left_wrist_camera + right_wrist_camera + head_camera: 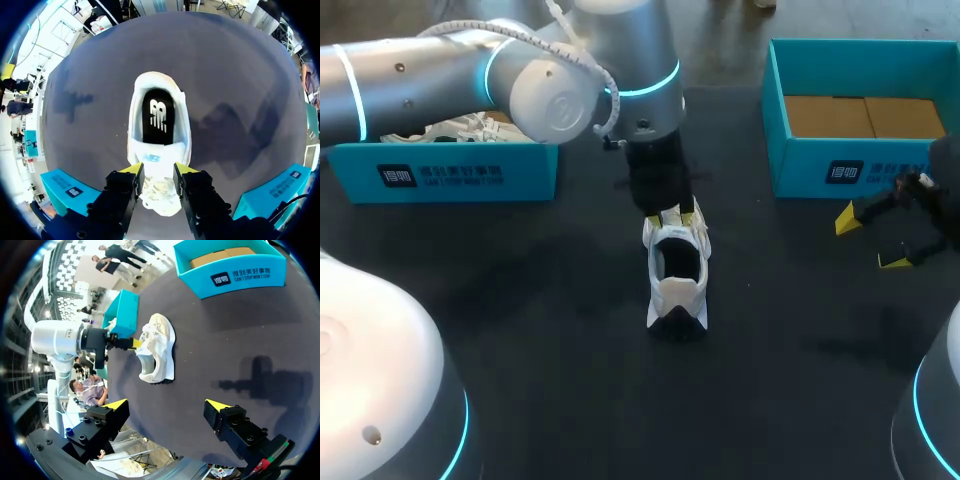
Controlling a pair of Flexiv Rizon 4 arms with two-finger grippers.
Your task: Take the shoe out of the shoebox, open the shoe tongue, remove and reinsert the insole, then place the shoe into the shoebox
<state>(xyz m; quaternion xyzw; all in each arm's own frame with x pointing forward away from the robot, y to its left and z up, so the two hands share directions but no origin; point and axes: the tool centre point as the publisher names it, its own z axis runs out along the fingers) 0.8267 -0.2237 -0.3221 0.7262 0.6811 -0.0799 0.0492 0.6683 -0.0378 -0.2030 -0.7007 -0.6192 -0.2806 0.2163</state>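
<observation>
A white shoe [677, 282] stands on the dark table near the middle, heel toward the front edge, its black insole [158, 116] showing in the opening. My left gripper [670, 214] comes down over the lace end, and its yellow fingertips [133, 170] press the white tongue and laces [157, 186] from both sides. In the right wrist view the shoe [159, 351] lies ahead with the left gripper at its left side, by the laces. My right gripper [869, 241] hovers wide open at the table's right side, holding nothing; its own view shows it [167, 404] over bare table.
A teal shoebox [450, 172] at the back left holds another white shoe [448, 127]. A second teal shoebox [860, 165] at the back right shows only its brown cardboard floor. Both boxes flank the left gripper: one [64, 185], the other [276, 192].
</observation>
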